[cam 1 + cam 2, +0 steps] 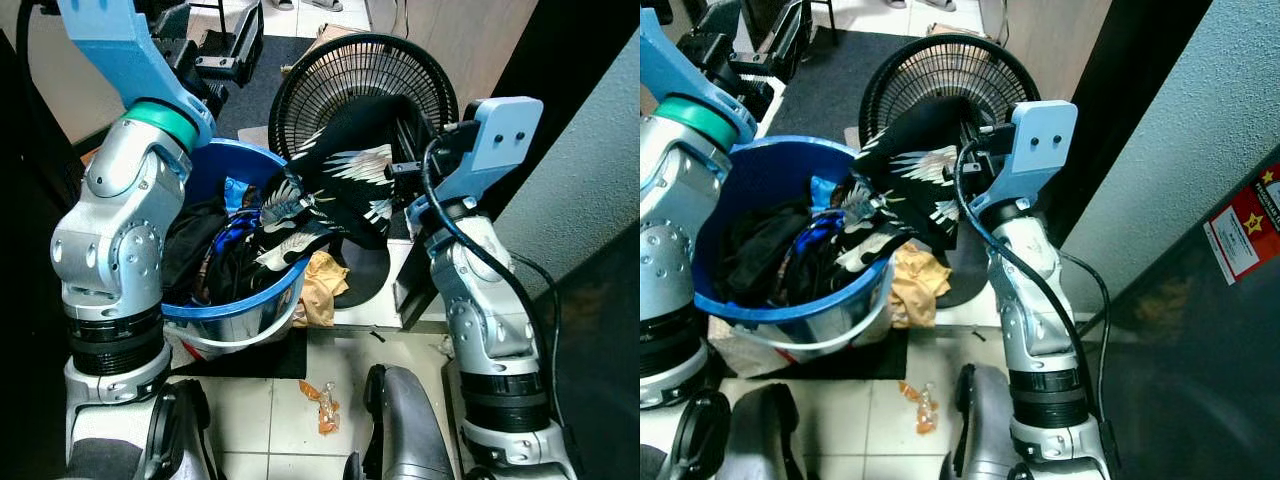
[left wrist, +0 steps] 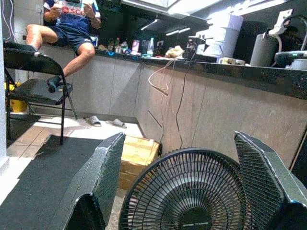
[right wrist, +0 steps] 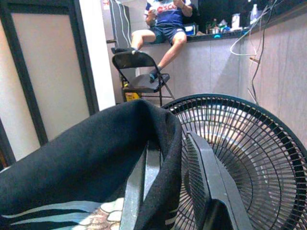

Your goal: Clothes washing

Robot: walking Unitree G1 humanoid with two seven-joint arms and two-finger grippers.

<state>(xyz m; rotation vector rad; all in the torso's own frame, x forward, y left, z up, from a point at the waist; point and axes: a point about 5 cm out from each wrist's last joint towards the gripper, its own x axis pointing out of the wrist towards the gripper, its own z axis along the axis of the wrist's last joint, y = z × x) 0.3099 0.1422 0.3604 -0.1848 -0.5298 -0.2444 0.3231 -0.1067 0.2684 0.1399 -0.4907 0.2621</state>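
Note:
A black garment with a white feather print hangs from my right gripper, which is open; the cloth drapes over one finger and trails down into the basket. The blue laundry basket sits in front of me, full of dark clothes. My right gripper is raised to the right of the basket, in front of the fan. My left gripper is held up at the far left, fingers wide apart with nothing between them.
A black floor fan stands just behind the basket. A yellow cloth lies beside the basket on a white ledge. An orange wrapper lies on the tiles. A person sits on the counter above a black chair.

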